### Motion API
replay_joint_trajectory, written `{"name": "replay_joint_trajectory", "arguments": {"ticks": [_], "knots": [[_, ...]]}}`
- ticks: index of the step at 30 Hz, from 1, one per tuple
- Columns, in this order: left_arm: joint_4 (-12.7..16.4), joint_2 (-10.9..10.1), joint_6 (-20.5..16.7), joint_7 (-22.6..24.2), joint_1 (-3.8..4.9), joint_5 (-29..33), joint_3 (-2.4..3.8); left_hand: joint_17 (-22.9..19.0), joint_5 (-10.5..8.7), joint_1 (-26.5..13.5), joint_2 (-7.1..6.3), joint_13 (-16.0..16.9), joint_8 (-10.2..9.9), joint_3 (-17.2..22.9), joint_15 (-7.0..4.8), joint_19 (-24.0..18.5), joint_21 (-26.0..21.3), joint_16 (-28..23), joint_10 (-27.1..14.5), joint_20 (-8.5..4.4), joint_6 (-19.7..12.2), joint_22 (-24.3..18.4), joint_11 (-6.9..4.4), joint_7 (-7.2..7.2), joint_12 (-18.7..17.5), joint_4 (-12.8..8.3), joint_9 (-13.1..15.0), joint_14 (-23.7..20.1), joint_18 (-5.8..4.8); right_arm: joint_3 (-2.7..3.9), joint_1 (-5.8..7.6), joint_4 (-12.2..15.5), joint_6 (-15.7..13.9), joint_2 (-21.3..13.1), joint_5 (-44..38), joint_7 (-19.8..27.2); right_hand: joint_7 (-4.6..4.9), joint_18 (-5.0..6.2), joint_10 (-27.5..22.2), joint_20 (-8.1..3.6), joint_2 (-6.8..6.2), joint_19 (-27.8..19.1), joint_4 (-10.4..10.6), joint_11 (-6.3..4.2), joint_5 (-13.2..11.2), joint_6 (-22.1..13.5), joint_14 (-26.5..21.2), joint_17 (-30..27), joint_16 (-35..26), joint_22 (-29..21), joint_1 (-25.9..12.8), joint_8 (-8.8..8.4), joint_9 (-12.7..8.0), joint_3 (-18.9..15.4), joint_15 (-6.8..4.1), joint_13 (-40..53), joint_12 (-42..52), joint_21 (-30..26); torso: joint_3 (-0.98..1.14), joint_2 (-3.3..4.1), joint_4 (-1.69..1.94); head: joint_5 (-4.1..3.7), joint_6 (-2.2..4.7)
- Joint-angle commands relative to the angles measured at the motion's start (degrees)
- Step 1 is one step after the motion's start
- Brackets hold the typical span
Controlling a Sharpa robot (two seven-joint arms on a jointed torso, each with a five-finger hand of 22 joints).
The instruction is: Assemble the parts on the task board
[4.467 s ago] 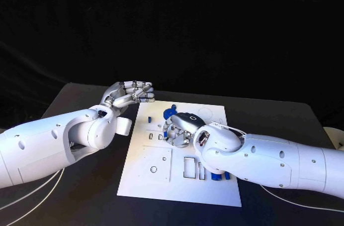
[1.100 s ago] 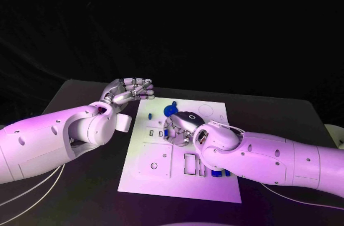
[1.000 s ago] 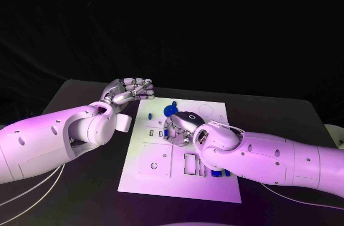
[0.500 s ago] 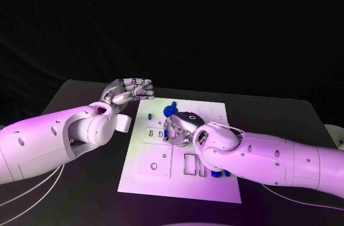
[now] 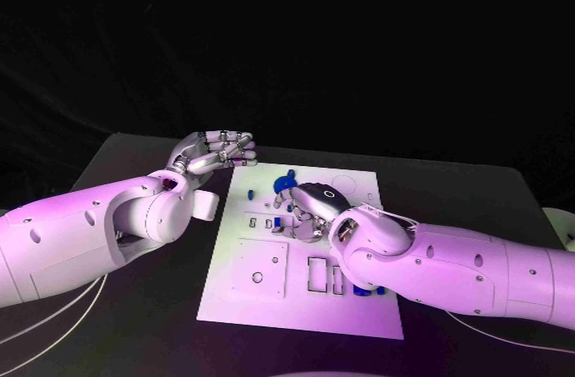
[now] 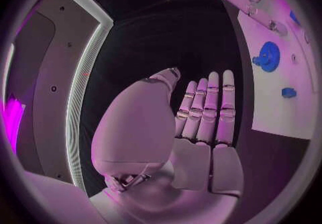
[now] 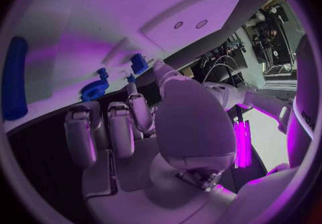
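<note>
White task board | no readable writing | right hand above it

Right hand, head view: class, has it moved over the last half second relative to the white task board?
Yes. The right hand has shifted slightly toward the task board's right edge, away from the small blue part at its left.

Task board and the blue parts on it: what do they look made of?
The task board looks like a rigid white plate, plastic or painted metal, matte: flat, crisp edges and cut-out slots, no glare. The blue parts, such as the round blue part, look like moulded or printed plastic: even, opaque colour with a dull sheen. Neither can be told for certain.
</note>
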Motion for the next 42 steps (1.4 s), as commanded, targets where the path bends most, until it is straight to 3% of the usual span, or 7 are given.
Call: {"name": "replay_joint_trajectory", "arguments": {"ticks": [1,12,19,21,23,28,42], "knots": [[-0.1,0.0,1.1,-0.2,0.07,-0.3,0.04,0.1,-0.24,-0.3,-0.08,0.0,-0.4,0.4,0.39,0.2,-0.3,-0.2,0.3,0.10,0.2,-0.1,0.06,1.35,-0.2,0.0,-0.1,-0.2,0.72,0.28,0.42,1.8,-4.4,-1.7,2.6,4.9,-0.15,-0.75,0.0,0.28,0.20,5.8,0.8,0.20,0.4,-0.2,5.0,10.1,-0.4,14.9,0.8,0.41,-0.2,-1.0,0.53,0.5,0.5,0.0,-0.01,-0.15,-0.15,0.13,0.22],[-2.4,0.1,6.1,-13.7,0.08,-18.3,0.05,4.8,-0.28,-4.0,-1.37,1.1,0.6,-1.8,-2.94,7.8,4.5,6.7,7.4,-2.96,2.9,1.6,-2.41,-0.37,1.8,0.7,0.6,10.2,0.89,0.87,6.43,4.5,-2.7,-11.2,28.5,21.3,-0.82,0.04,-1.0,-0.17,1.90,4.0,0.8,-0.43,4.3,2.4,4.7,9.0,-0.8,13.0,3.4,2.33,-0.4,0.8,-0.01,-0.6,-0.3,-2.6,0.19,-1.07,-0.76,0.44,0.46],[-4.0,1.3,17.4,-31.3,2.02,-33.3,0.02,19.5,-0.42,-13.1,-0.07,7.3,3.5,-4.8,-7.27,16.5,16.7,30.2,16.9,-7.66,5.6,8.3,-6.28,-3.61,11.0,0.7,2.8,20.1,0.64,0.93,8.93,3.7,-1.5,-17.4,41.3,23.1,-1.36,0.01,-0.6,-0.59,1.54,4.1,1.1,-0.95,8.7,3.9,4.7,9.0,-0.9,13.1,2.4,3.71,-0.2,1.0,-0.47,-0.5,0.0,-2.6,0.52,-1.86,-0.89,0.82,0.28],[-4.4,1.9,19.6,-35.0,2.68,-35.9,0.00,42.9,-0.60,-15.9,0.45,11.7,6.7,-6.2,-8.66,18.9,22.0,51.2,18.4,-8.95,7.5,11.4,-7.78,-5.09,17.0,0.3,4.9,26.0,0.66,0.93,9.14,3.5,-1.3,-18.2,42.6,23.2,-1.41,0.01,-0.5,-0.63,1.57,4.1,1.1,-0.98,9.0,3.9,4.7,8.9,-0.9,13.1,2.4,3.81,-0.2,1.0,-0.51,-0.5,0.0,-2.6,0.73,-2.03,-0.96,1.14,0.10],[-4.7,2.5,21.4,-38.7,3.48,-38.4,-0.03,59.7,-0.46,-17.0,1.73,24.1,13.0,-7.4,-9.06,17.7,35.0,64.9,12.5,-10.37,5.2,23.6,-8.86,-5.97,31.9,1.2,10.3,27.4,-0.52,0.93,9.29,3.4,-1.0,-18.9,43.4,23.1,-1.42,0.01,-0.5,-0.64,1.58,4.1,1.1,-1.00,9.1,4.0,4.6,8.9,-0.9,13.1,2.4,3.84,-0.2,1.0,-0.52,-0.5,0.0,-2.6,0.97,-2.23,-0.99,1.30,0.11],[-5.7,4.8,26.1,-46.8,5.80,-45.2,-0.27,66.6,-0.58,-18.5,2.79,40.3,19.8,-8.8,-9.96,19.0,47.5,69.2,10.4,-10.37,2.9,38.5,-9.41,-6.93,48.9,1.2,16.5,30.2,-1.78,0.92,9.47,3.0,-0.5,-19.9,44.1,22.6,-1.44,0.05,-0.5,-0.66,1.58,4.0,1.1,-1.02,9.3,4.0,4.6,8.8,-0.9,13.0,2.4,3.89,-0.2,1.1,-0.54,-0.6,0.0,-2.7,1.45,-2.77,-1.03,1.51,-0.23],[-11.8,13.4,35.9,-53.9,8.24,-55.4,-2.07,70.4,-0.51,-19.4,3.04,47.0,22.8,-10.3,-10.71,26.3,55.5,70.8,12.1,-11.33,1.6,52.3,-10.04,-7.55,54.8,1.2,19.4,31.8,-4.09,0.79,9.47,2.1,-0.1,-20.0,43.1,20.7,-1.48,0.15,-0.6,-0.74,1.41,3.8,1.1,-1.07,9.8,3.9,4.5,8.2,-1.1,12.7,2.1,3.98,-0.2,1.0,-0.60,-0.7,-0.1,-3.1,1.96,-3.22,-0.92,2.02,-0.93]]}}
